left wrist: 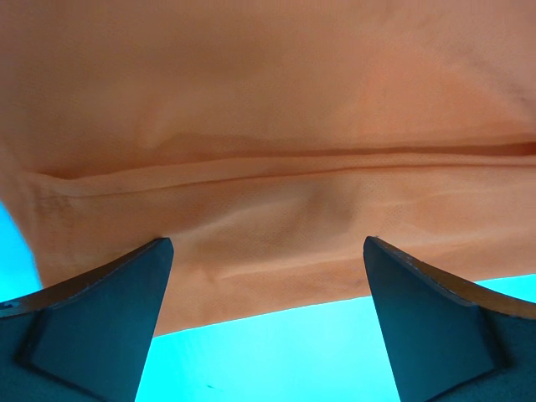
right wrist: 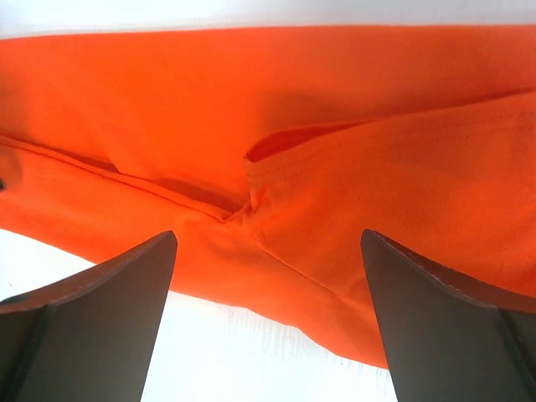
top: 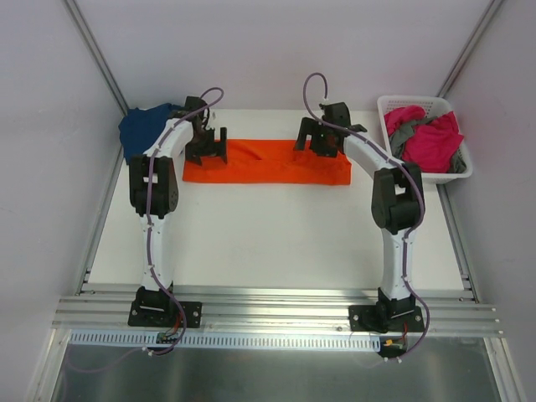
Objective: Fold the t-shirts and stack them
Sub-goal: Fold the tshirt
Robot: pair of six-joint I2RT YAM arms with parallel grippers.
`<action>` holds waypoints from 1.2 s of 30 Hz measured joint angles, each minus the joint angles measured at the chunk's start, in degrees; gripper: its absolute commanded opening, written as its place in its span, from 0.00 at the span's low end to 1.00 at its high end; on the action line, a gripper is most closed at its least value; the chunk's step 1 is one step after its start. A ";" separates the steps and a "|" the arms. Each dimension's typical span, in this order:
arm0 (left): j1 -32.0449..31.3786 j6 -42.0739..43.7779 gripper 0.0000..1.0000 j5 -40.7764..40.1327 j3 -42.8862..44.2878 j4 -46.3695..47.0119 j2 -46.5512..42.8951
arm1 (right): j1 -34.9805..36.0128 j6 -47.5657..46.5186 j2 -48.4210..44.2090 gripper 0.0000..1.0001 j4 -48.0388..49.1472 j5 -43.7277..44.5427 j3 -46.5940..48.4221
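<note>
Left pincer point(left wrist: 266, 243) and right pincer point(right wrist: 269, 235) gape wide over the orange t-shirt point(top: 268, 163); only overhead shows the navy t-shirt point(top: 138, 130).

The blue shirt point(top: 138, 130) hides partly behind the left arm point(top: 156, 177) — the grey shirt point(top: 400, 139) peeks from under the pink one point(top: 437, 142).

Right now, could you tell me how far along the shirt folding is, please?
Done: the orange shirt is folded into a long strip. In hand: the open left tool and right tool hover over it, gripping nothing. Left: finishing that fold, and the pink shirt and grey shirt in the basket.
</note>
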 measured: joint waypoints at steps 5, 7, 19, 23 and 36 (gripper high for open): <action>0.04 0.72 0.99 -0.72 3.72 0.07 0.09 | -0.20 0.15 -0.07 0.97 -1.09 -0.48 -1.44; 0.33 0.81 0.99 -0.72 4.79 0.28 0.09 | -0.31 0.15 -0.04 0.97 -1.49 -0.50 -1.68; 1.16 1.31 0.99 -1.14 7.87 0.44 4.24 | -0.68 0.17 3.02 0.97 -1.68 -0.26 -0.90; 1.64 1.60 0.99 -1.57 8.22 0.50 6.54 | -0.74 0.33 5.11 0.97 -1.60 -0.11 0.42; 2.64 1.64 0.99 1.99 -1.27 2.45 1.09 | -2.80 2.56 9.53 0.97 -1.44 0.04 7.37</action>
